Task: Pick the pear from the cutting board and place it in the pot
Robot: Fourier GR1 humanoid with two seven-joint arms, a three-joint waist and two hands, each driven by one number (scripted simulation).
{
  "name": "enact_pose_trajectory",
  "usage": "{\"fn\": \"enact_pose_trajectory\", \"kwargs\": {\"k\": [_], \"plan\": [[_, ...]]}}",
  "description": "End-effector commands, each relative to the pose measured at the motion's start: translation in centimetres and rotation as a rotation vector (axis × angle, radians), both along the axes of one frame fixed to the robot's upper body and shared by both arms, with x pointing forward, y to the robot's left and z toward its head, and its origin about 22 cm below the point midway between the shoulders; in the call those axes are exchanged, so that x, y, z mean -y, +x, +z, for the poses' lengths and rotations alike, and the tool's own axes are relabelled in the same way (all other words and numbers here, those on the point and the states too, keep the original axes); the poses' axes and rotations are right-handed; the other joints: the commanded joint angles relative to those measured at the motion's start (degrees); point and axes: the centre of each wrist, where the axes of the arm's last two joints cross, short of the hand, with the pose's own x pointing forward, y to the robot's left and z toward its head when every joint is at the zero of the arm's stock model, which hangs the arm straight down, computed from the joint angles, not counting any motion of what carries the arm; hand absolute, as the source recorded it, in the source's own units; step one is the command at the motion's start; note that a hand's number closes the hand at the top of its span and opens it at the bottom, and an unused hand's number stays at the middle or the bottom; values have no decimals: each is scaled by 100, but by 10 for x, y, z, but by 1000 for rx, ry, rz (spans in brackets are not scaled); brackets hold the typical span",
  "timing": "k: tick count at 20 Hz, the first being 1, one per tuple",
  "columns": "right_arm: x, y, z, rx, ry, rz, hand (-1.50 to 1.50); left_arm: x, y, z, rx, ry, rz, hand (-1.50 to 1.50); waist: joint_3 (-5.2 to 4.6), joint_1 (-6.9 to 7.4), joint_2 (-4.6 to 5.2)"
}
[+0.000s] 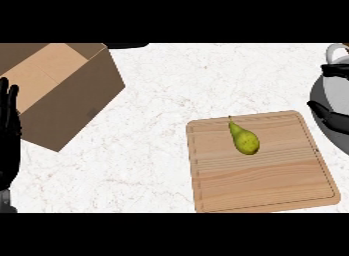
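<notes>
One hand shows plainly: the left hand (pixel 1 135) stands at the view's left edge, low in the picture, its fingers straight and pointing up, holding nothing. Between it and the cutting board (pixel 262 170) lies a broad stretch of bare white tabletop (pixel 144 155), the widest open room in the scene. The board's near edge lies close to the lower edge of the view, and its right edge comes close to the pot (pixel 341 107).

On the far half of the board rests the pear (pixel 244 139), yellow-green, its stem reaching the far rim of the board and with bare wood round the rest of it. Its long axis runs nearly away from the robot, leaning slightly: the thin stem end points far and a little left, the plump end near and a little right.

At the right edge the pot is cut off by the frame, a handle showing at its far side. Dark shapes cross its rim; they are the fingers of the right hand. Far left, a cardboard box (pixel 55 90) lies open, its corner reaching toward the middle of the tabletop.
</notes>
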Motion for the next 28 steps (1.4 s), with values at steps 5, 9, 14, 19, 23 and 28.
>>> {"fn": "enact_pose_trajectory", "kwargs": {"k": [5, 9, 14, 19, 23, 28], "plan": [[-22, -7, -21, 189, -3, 162, -150, 58, -16, -58, -158, -64, -93, 0, -114, -143, 95], [-13, -18, -1, 149, -102, 219, -150, 55, -22, -58, -166, -69, -70, 0, -127, -218, 62], [-14, -24, 10, -41, -416, 213, -150, 46, -25, -59, -152, -42, -63, 0, -157, -230, 91], [-22, -28, 16, -264, -721, 250, -150, 50, -30, -56, -151, -49, -75, 0, -169, -134, 120], [-57, -31, 12, -347, -783, 247, -150, 45, -22, -51, -158, -51, -78, 0, -152, -74, 113], [-86, -35, -4, -417, -780, 246, -150, 55, -25, -57, -183, -58, -97, 0, -134, -70, 99]]}}
